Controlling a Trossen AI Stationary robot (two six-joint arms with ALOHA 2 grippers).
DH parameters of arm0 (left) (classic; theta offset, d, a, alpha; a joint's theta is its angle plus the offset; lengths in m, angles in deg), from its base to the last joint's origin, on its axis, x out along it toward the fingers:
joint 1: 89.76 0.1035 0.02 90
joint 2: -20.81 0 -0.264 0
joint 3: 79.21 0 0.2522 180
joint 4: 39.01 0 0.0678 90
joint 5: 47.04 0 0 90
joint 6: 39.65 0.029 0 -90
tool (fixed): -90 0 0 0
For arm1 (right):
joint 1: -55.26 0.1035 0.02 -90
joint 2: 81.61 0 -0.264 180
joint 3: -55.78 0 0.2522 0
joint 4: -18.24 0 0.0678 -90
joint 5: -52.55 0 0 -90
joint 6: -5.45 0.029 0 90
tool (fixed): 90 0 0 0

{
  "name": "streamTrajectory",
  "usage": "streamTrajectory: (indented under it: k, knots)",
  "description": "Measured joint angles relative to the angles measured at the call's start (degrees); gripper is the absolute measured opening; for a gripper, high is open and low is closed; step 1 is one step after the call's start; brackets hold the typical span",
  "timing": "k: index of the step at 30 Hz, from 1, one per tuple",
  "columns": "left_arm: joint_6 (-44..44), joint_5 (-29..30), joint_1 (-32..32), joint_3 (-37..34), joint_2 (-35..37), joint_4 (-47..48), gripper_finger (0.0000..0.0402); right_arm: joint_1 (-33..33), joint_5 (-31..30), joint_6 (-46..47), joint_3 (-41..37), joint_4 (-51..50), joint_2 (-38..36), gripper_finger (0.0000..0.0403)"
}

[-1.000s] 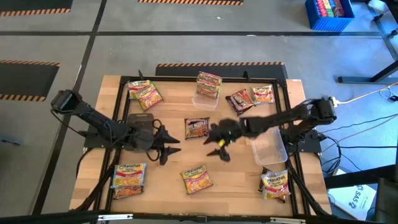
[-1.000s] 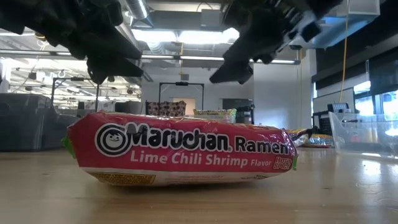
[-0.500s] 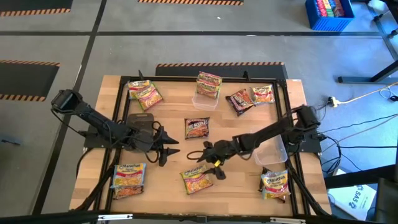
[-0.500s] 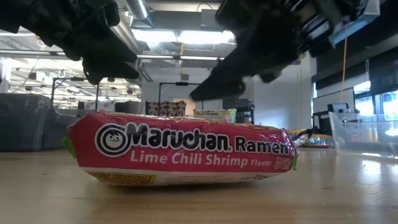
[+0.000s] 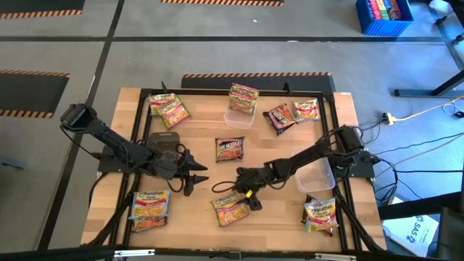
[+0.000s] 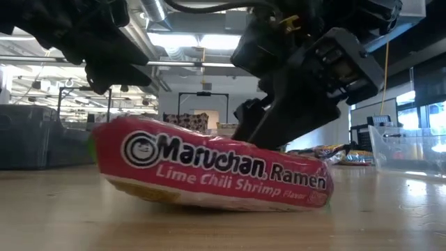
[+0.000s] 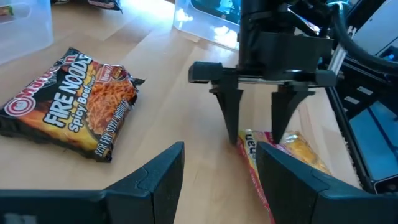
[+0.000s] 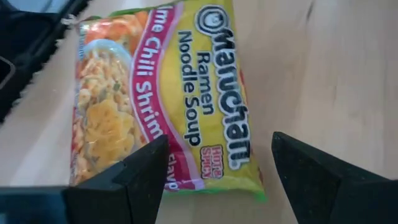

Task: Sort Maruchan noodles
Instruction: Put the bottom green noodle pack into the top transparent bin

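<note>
The Lime Chili Shrimp Maruchan packet (image 5: 228, 209) (image 6: 209, 171) (image 8: 161, 93) lies near the table's near edge. It is tipped, with its left end raised and its right end on the wood. My right gripper (image 5: 238, 196) (image 8: 217, 186) (image 7: 258, 137) is open and points down at the packet's far-right end. My left gripper (image 5: 194, 177) (image 7: 214, 168) is open and hovers to the left of it, touching nothing. A dark Fire Noodle packet (image 5: 230, 149) (image 7: 68, 102) lies flat at the table's middle. My right gripper comes from above with open fingers at the Lime Chili Shrimp packet's far-right end (image 8: 211, 180). One finger (image 8: 134, 180) stands over the packet's face and the other (image 8: 317, 180) beside its edge. The packet's left end is tipped up, but whether a fingertip rests on it stays hidden.
Other packets lie at the far-left corner (image 5: 169, 109), the near-left corner (image 5: 150, 209), the near-right corner (image 5: 320, 214) and the far right (image 5: 290, 114). A clear tub (image 5: 238, 117) at the far middle holds packets. Another clear tub (image 5: 315, 174) sits at the right.
My right gripper has swung from the table's middle toward the near edge and somewhat left, and has come down onto the Lime Chili Shrimp packet. The packet lay flat before; now its left end is tipped up while its right end stays on the table.
</note>
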Motion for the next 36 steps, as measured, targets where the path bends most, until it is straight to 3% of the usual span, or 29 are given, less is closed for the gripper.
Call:
streamTrajectory:
  k: [7, 15, 17, 22, 29, 36]
  knots:
    - [-1.0, 0.7, -0.1, 0.0, 0.0, 0.0, 0.0192, -0.5, -9.0, -0.7, 0.2, -6.7, -2.2, 0.0264]
    - [-1.0, 1.6, 0.4, 0.0, 0.0, 0.0, 0.0192, -3.7, -26.6, -0.4, -0.2, -26.2, -11.5, 0.0264]
    - [-1.0, 2.4, 0.4, 0.0, 0.0, -0.1, 0.0192, -4.6, -28.6, 1.3, -0.2, -30.1, -14.0, 0.0264]
    - [-1.1, 3.1, 0.4, 0.0, -2.5, -3.7, 0.0192, -5.8, -25.9, 3.3, -0.6, -32.4, -17.8, 0.0264]
    - [-1.4, 2.9, 2.8, 0.1, -12.8, -14.0, 0.0192, -7.3, -18.4, 5.6, -7.1, -23.7, -18.1, 0.0264]
    - [-2.4, 0.1, 5.5, 5.2, -24.2, -15.5, 0.0192, -12.2, -10.4, 14.3, -14.7, -15.4, -18.6, 0.0264]
